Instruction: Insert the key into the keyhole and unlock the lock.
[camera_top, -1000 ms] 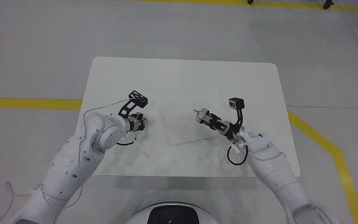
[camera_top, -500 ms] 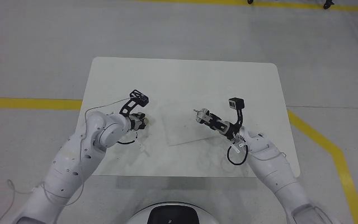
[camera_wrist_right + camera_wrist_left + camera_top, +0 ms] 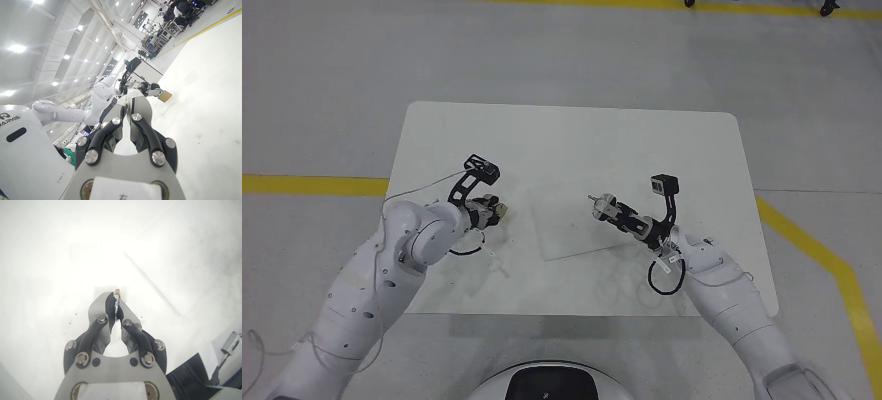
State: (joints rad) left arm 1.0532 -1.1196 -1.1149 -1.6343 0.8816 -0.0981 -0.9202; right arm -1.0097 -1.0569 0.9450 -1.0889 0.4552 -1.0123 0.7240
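You have both parts in hand, but they are not yet joined. Your left gripper (image 3: 117, 302) is clamped on the steel shackle (image 3: 116, 307) of the lock (image 3: 165, 96), whose brass body hangs beyond the fingertips, well above the table (image 3: 572, 140). Your right gripper (image 3: 126, 106) has its fingers pressed together, and the small pale sliver at its tip in the top view looks like the key (image 3: 592, 199), though it is too small to be sure. The 2 grippers sit well apart over the near half of the table, tips pointing roughly toward each other. I judge about half the job done: 2 grasps are made, while alignment, insertion and the turn remain. You cannot tell from here which face of the lock carries the keyhole, so check that first. The table is white, matt and bare, with a few dark specks. Around it lies a pale grey floor (image 3: 642, 50) crossed by a yellow line (image 3: 302, 185). The right wrist view shows a large hall with bright ceiling lights (image 3: 17, 48) and equipment racks (image 3: 157, 37) far off.
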